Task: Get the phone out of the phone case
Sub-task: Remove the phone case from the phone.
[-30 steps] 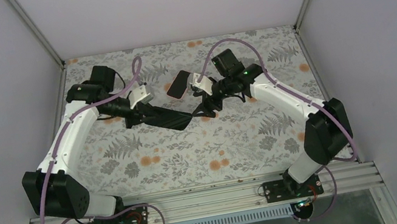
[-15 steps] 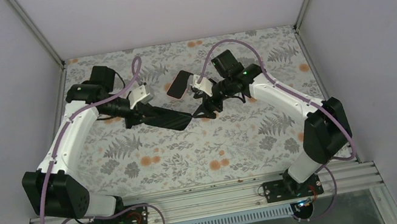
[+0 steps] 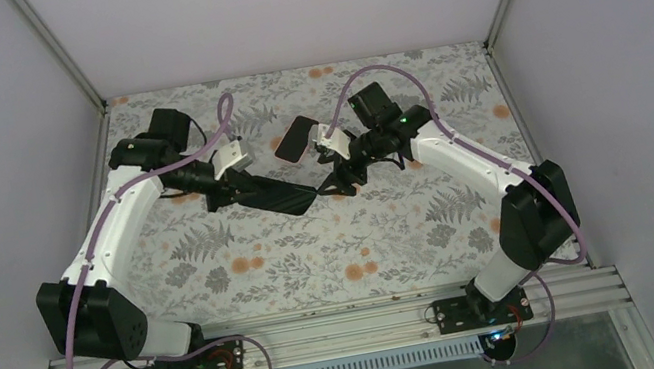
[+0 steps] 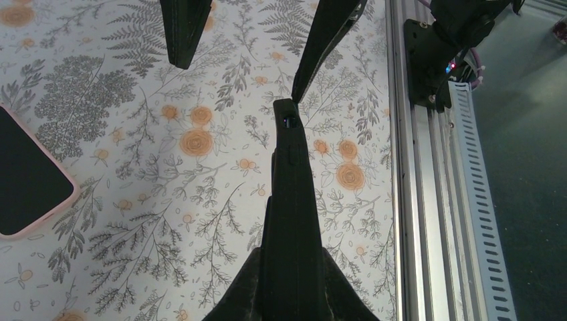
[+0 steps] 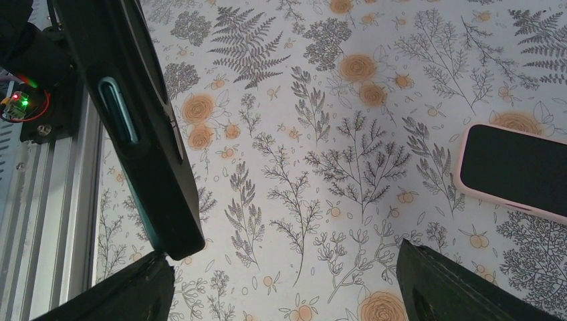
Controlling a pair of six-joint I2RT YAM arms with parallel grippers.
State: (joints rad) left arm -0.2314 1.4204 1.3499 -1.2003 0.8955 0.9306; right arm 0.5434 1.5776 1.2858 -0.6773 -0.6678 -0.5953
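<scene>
A: Over the bench (image 3: 393, 234), what held what?
B: Left jaws clamped the bare black phone (image 3: 276, 193) edge-on; right jaws gaped wide at its free end.
A: The phone case (image 5: 459, 175)?
B: Flat, beyond both jaws; the phone (image 5: 518, 170) sat inside.

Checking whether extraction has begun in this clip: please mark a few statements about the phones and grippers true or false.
1. The phone sits inside the phone case. True.
2. The phone case lies flat on the table, with neither gripper touching it. True.
3. The left gripper is empty. False: it is shut on a bare black phone, held edge-on.
4. The right gripper is clamped on the phone case. False: it is open, with its fingers spread near the bare black phone's end.
</scene>
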